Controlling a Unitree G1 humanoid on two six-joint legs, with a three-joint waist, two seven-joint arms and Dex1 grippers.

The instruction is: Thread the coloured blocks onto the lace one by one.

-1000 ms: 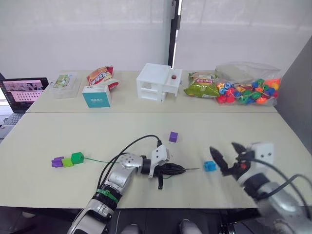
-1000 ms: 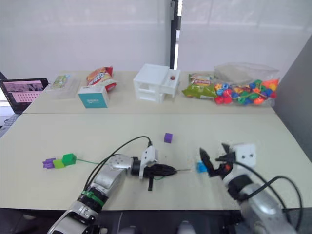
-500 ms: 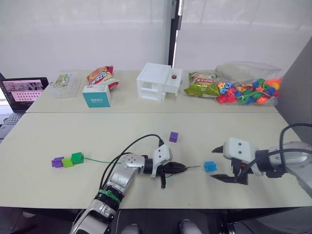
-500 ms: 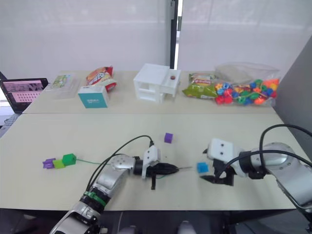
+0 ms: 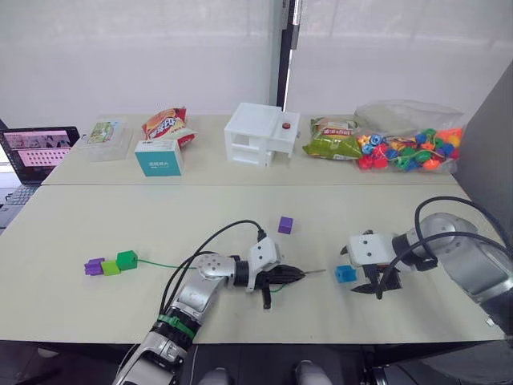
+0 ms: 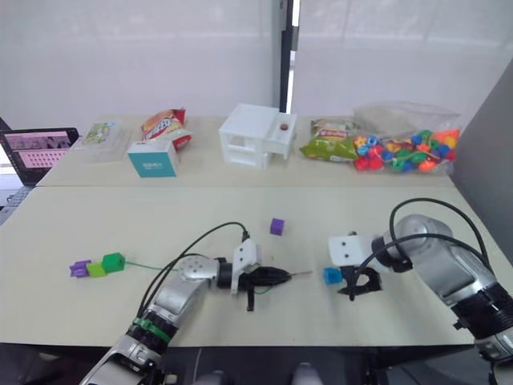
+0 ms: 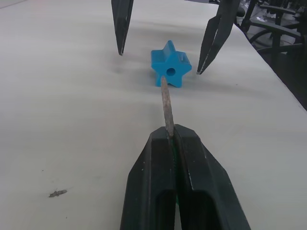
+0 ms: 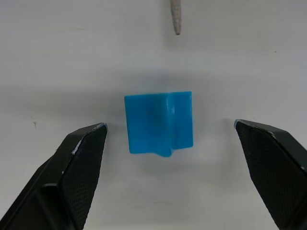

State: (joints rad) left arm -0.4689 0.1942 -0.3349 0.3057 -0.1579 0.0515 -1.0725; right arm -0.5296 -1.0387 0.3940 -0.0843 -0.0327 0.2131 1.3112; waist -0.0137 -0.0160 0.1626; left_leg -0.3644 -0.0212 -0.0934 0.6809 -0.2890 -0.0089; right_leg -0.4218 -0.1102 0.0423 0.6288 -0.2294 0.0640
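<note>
My left gripper [image 7: 171, 132] is shut on the lace's stiff grey tip [image 7: 165, 103], low over the table. The tip points at the hole in the blue block [image 7: 170, 66], just short of it. That blue block [image 5: 345, 273] lies on the table between the fingers of my open right gripper [image 8: 170, 125], and neither finger touches it. The green lace [image 5: 159, 264] runs left to a purple block [image 5: 94, 266], a lime block [image 5: 111, 268] and a green block [image 5: 127, 259], which sit together on it. Another purple block [image 5: 285, 225] lies loose behind my left gripper.
Along the back table stand a white box [image 5: 260, 135], a teal box [image 5: 159, 158], snack bags [image 5: 167, 124], a clear bag of bright beads [image 5: 409, 148], a clear container [image 5: 104, 138] and a laptop [image 5: 38, 148]. A black cable [image 5: 210, 241] loops over my left arm.
My right arm has swung in from the near right edge and turned down over the blue block, its fingers now on either side of it. My left gripper has stayed put with the lace tip.
</note>
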